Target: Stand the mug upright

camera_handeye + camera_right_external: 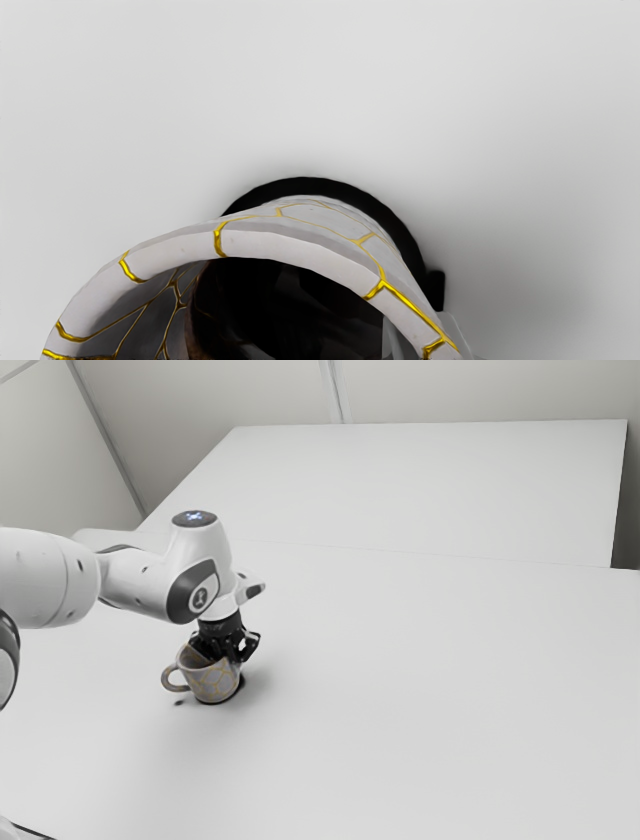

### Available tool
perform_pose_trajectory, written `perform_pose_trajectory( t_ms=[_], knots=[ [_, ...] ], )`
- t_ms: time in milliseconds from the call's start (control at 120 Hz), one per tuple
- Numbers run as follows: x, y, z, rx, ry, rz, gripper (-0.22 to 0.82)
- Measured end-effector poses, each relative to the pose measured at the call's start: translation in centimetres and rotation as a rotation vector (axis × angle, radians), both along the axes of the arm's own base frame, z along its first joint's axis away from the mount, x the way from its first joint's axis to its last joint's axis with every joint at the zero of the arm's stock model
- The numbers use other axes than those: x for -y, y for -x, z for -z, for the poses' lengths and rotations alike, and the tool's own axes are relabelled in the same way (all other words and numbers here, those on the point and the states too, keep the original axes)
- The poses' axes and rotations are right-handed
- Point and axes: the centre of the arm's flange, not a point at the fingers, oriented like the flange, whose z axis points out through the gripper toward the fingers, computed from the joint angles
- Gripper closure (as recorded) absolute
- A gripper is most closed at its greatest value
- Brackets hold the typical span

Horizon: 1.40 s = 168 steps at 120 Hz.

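- My gripper (pixel 232 651) is down at the mouth of the mug (pixel 212 682), pointing at the table (pixel 420 700). I cannot tell whether it is clenched, released or grasping the mug's wall; the dark parts run together there.
- The mug is on or just above the table, directly under my hand, mouth up and roughly upright. A slight lean is possible, and I cannot tell whether its base sits flat.
- Coming in from above at the rim (pixel 300 250) makes sense to me: a wall reached there could be steered until the base is level.
- The handle (pixel 177 688) points to the exterior view's left, away from the side where my gripper sits. I judge that keeps the loop from snagging while I work.
- A dark patch lies under the handle, apart from it, and a black band curves round the mug's foot. I take both for shadow, so neither proves firm contact.
- The task looks nearly finished. What is left, I judge, is to confirm the base is flat, let go if I am holding, and rise straight up; a sideways pull at the rim could tip the mug again.
- The table's edges are well apart from the mug. Open surface stretches to the exterior view's right, and my arm (pixel 140 582) reaches in from its left, so lifting clear looks easy.
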Motion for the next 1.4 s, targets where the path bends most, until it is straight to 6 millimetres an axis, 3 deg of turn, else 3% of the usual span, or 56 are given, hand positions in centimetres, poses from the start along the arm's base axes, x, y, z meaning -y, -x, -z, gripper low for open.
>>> perform_pose_trajectory(
  t_ms=[150, 283, 458, 708, 1075, 1250, 1400],
  knots=[
    [0.2, -0.6, -0.9, -0.008, -0.016, 0.009, 0.37],
    [-0.5, -0.4, -1.1, -0.022, -0.02, -0.003, 0.2],
    [-0.6, -0.5, -2.2, -0.024, -0.004, -0.012, 0.09],
    [-1.2, 0.0, -4.7, -0.014, 0.096, -0.056, 0.03],
    [-1.1, -3.1, -15.2, 0.094, 0.166, 0.028, 0.0],
    [-1.8, -4.3, -21.8, 0.147, 0.127, 0.113, 0.0],
    [-2.4, -3.9, -28.1, 0.18, 0.104, 0.164, 0.0]
  ],
)
